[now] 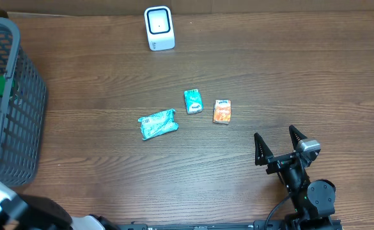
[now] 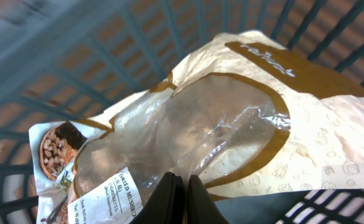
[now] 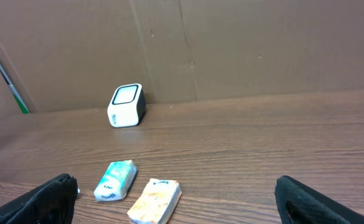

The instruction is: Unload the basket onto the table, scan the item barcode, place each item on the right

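The item, a beige and brown bag of dried mushrooms (image 2: 306,130) with a clear window, hangs from my left gripper at the grey basket (image 2: 63,68). My left gripper (image 2: 181,186) is shut on a fold of the bag's clear film, near its white label. The white barcode scanner (image 1: 158,28) stands at the table's far edge, also seen in the right wrist view as the scanner (image 3: 126,104). My right gripper (image 1: 279,148) rests open at the front right, holding nothing.
The grey basket (image 1: 20,96) fills the table's left side. A crumpled teal packet (image 1: 157,124), a teal tissue pack (image 1: 193,100) and an orange tissue pack (image 1: 222,111) lie mid-table. A cardboard wall (image 3: 231,43) stands behind the scanner.
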